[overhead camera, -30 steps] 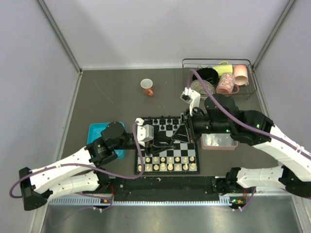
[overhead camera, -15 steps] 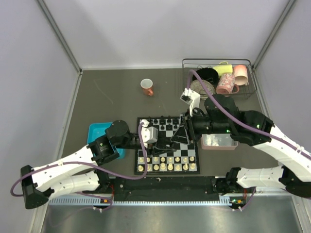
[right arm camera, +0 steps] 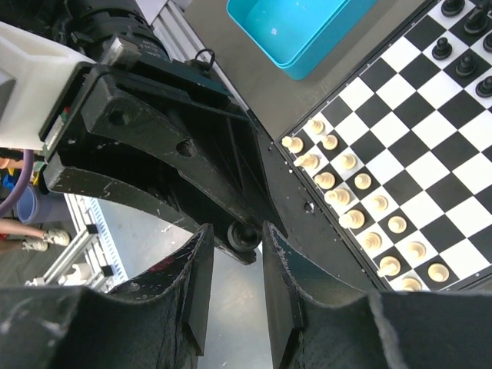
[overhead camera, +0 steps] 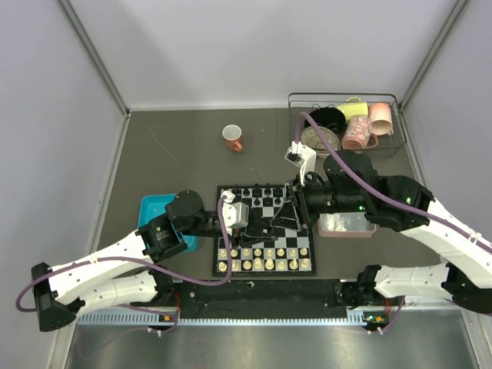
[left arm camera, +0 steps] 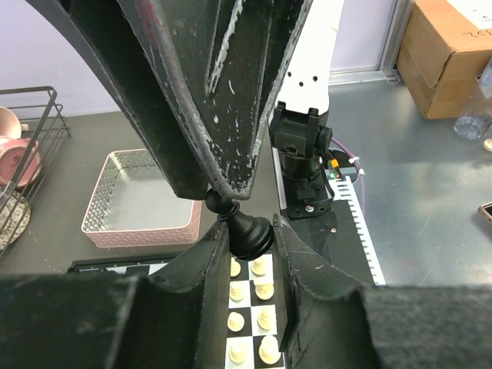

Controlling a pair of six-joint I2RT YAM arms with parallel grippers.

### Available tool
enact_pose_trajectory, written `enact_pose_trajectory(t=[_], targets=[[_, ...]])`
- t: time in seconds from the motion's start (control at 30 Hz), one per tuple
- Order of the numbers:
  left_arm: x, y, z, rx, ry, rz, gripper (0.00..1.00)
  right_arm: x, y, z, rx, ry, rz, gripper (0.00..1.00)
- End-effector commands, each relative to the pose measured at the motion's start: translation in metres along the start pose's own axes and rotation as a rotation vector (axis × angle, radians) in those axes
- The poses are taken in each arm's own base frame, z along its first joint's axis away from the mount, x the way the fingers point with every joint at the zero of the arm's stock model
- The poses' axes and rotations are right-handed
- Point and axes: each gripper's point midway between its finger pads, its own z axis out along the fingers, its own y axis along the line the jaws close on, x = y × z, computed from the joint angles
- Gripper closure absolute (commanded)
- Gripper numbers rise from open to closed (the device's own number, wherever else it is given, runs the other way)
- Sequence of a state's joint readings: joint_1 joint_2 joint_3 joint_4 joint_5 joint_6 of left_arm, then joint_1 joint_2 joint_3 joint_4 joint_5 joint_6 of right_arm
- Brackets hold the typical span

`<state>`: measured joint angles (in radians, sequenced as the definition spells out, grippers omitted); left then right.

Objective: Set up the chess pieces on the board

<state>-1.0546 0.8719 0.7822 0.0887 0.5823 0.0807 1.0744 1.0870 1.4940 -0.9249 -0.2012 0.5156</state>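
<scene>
Pinches a black piece [left arm camera: 244,231] by its wide base with the left tool [left arm camera: 247,246], in the same narrow grip as one second ago. Holds the piece tilted in the air above the middle of the board [overhead camera: 298,240], not yet on any square.

Shows the right tool [right arm camera: 235,244] now spread, one finger on each side of the piece's head with a little gap, after being almost pressed together one second ago. In the left wrist view, right fingertips perhaps touching the head; hard to tell. Looks therefore like a hand-over just finished, from right tool to left tool.

Also reaches with the left arm [overhead camera: 115,257] further over the board than one second ago, with hardly any shift in the last half second.

Further out: some black pieces [overhead camera: 257,192] already standing in the far rows, white pieces [overhead camera: 261,264] in the two near rows, pink tray [overhead camera: 346,224] just right of the board, teal tray [overhead camera: 154,209] to its left on the surface [overhead camera: 177,154].

For the task, probably: one more black piece ready for a far square, after the right tool draws clear.
</scene>
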Motion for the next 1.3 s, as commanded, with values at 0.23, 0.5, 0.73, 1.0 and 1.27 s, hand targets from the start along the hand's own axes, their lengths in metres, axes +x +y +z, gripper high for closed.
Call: enact_pose_trajectory(t=[0.23,0.5,0.73,1.0,1.27], targets=[[-0.0281,-0.002,-0.0014,0.011,-0.067,0.054,0.8,0.0011,-0.0009,-0.0011,-0.015,-0.002,0.001,0.7],[-0.0259,-0.0043,-0.0001,0.028,-0.061,0.049,0.8,0.0013,-0.0008,0.0,-0.016,0.002,-0.001,0.74],[-0.0237,-0.0048,0.0004,0.03,-0.056,0.046,0.8,0.0018,-0.0014,0.003,-0.015,0.01,-0.002,0.77],[-0.0226,-0.0043,0.0011,0.032,-0.053,0.046,0.8,0.0032,-0.0001,0.0044,-0.023,0.022,-0.001,0.75],[-0.0233,-0.0047,0.0004,0.03,-0.056,0.047,0.8,0.0045,0.0,0.0048,-0.025,0.026,0.0,0.85]])
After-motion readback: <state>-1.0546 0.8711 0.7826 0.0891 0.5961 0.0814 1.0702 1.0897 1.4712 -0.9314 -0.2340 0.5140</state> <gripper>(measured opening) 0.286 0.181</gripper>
